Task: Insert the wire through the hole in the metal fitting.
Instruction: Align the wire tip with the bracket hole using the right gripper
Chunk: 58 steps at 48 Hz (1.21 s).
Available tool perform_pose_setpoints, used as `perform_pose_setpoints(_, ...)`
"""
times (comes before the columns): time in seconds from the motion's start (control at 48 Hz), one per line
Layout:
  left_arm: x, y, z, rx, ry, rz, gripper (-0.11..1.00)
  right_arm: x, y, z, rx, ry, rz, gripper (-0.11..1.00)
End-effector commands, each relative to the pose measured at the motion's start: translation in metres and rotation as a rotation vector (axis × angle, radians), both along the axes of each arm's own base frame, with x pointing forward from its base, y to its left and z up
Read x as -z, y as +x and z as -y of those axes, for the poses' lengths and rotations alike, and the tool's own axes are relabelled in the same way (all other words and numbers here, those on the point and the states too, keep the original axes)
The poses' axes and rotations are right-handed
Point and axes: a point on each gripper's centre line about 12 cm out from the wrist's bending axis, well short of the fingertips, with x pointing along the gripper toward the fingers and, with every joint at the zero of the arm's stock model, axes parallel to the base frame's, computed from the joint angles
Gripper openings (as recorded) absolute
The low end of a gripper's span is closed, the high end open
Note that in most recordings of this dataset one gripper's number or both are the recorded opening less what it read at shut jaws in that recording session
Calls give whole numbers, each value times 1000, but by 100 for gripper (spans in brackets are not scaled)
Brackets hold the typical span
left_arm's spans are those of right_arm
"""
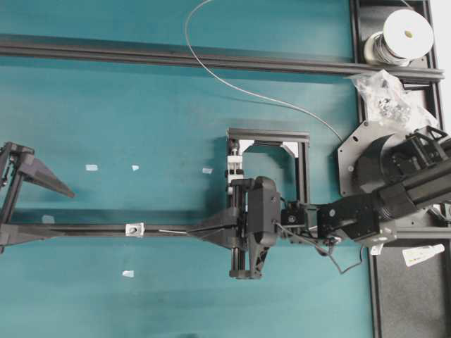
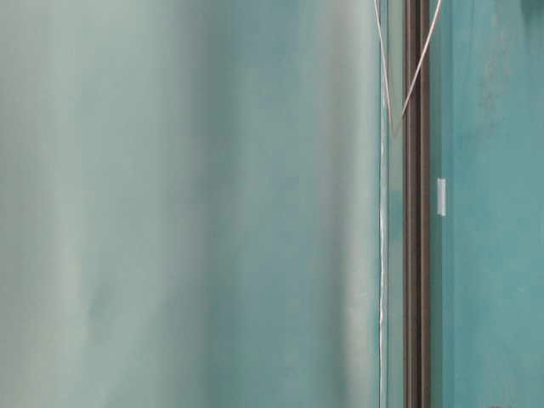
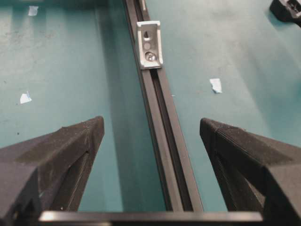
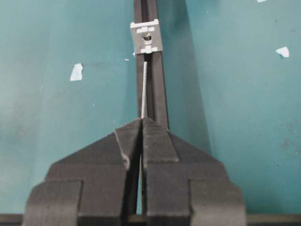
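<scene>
Broadly, a teal table (image 1: 106, 105) carries everything, and the black rail (image 1: 84, 230) running along its lower part serves as the landmark. A second long rail (image 1: 176, 58) lies well above that rail, near the table's top edge. At the landmark rail's right end stands a small square frame of rails (image 1: 282, 151), and further right a wire spool (image 1: 402, 35) sits in the top corner, with a clear bag of small parts (image 1: 386, 95) just below it.

The right arm (image 1: 380, 201) reaches in along the rail from the right. Its right gripper (image 4: 141, 123) is pressed closed, pinching the wire (image 4: 144, 89) so that a short straight end sticks out past the fingertips directly over the rail. That end points at the metal fitting (image 4: 146, 37), which sits on the rail itself; the tip stops just short of the fitting's dark centre hole, not yet through it. From overhead, the rest of the wire curves away above the upper rail and back towards the spool.

The left gripper (image 3: 150, 136) hangs over the rail's left end with its fingers spread wide, one on each side of the rail, holding nothing. The fitting lies on the rail ahead of it, well apart.

Several pale tape scraps (image 1: 91, 167) dot the table on both sides of the rail.
</scene>
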Motion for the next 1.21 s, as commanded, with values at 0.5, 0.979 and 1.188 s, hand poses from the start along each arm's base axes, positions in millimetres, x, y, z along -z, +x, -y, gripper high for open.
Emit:
perform_pose_setpoints(0.5,-3,2,2,6,-3,4,67,-3,9,-5,2,6,22,-1)
perform_pose_setpoints(0.979,-4,3,2,6,-4,1,67,-2,17,-1,24,0,29,-1)
perform_pose_setpoints(1.188,-4,3,2,6,-2,1,67,-5,20,-2,25,1,42,-1)
